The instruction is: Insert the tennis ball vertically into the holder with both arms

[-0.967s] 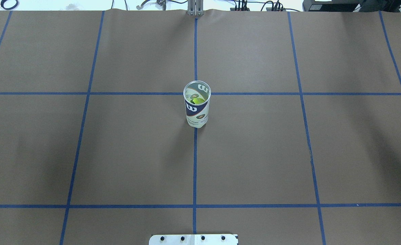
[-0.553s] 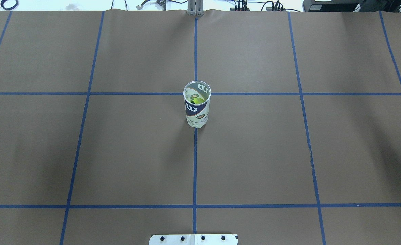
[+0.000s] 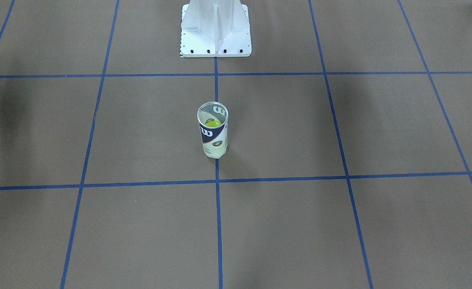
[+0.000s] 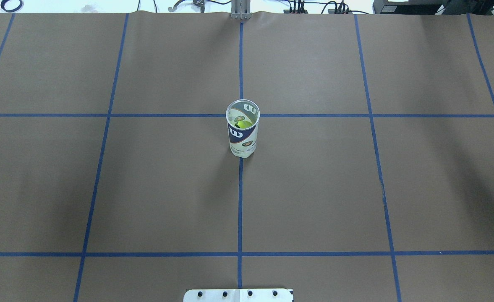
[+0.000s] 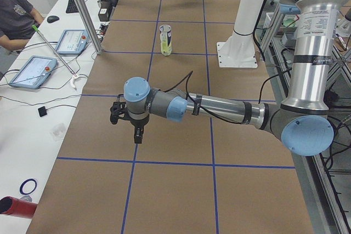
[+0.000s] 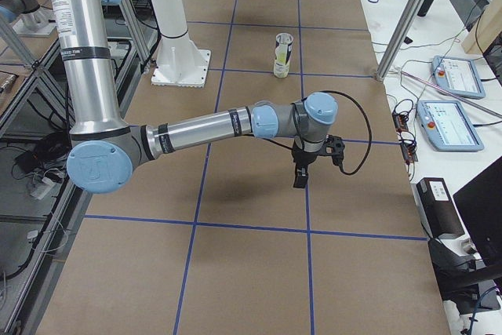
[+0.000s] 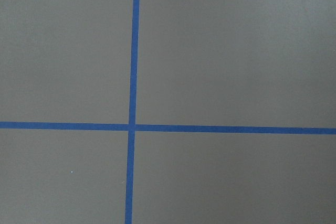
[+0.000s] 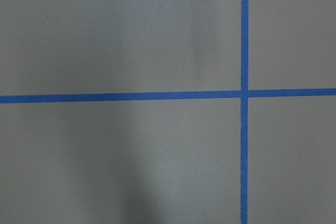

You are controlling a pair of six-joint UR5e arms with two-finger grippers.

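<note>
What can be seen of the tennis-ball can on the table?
The can is a clear plastic tube with a white and navy label bearing a white W. It stands upright, top open, on the brown table, its base on a blue tape line. A yellow-green ball lies inside. Nothing else touches it.

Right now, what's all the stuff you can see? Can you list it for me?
can: one, clear with white-navy label, upright mid-table
ball: one, yellow-green, inside the can
table: one, brown, under the can
tape lines: several, blue, a grid on the table
base: one, white, at the robot's edge
tablets: two, blue-rimmed, beside the table
person: one, dark shirt, near the tablets
left arm: one, grey, blue caps, far from the can
right arm: one, same colours, also far from the can
</note>
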